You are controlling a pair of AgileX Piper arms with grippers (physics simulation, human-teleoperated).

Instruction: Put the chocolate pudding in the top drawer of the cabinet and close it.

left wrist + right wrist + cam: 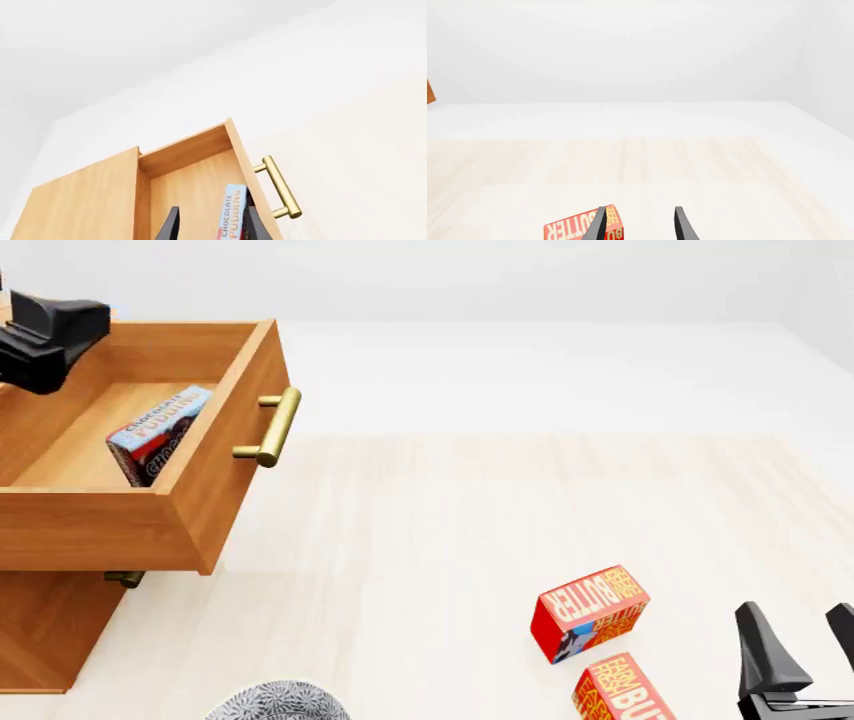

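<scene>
The left pincer (210, 225) was spread wide with nothing between its fingers; the chocolate pudding (233, 212) stood beside one finger, contact indeterminable. In the front view, the pudding (158, 435) lay tilted inside the open top drawer (200, 490) of the cabinet (47, 625), upper left of frame. The right pincer (801, 650), lower right, was parted and empty above the surface (467, 520), near two butter boxes (590, 610).
</scene>
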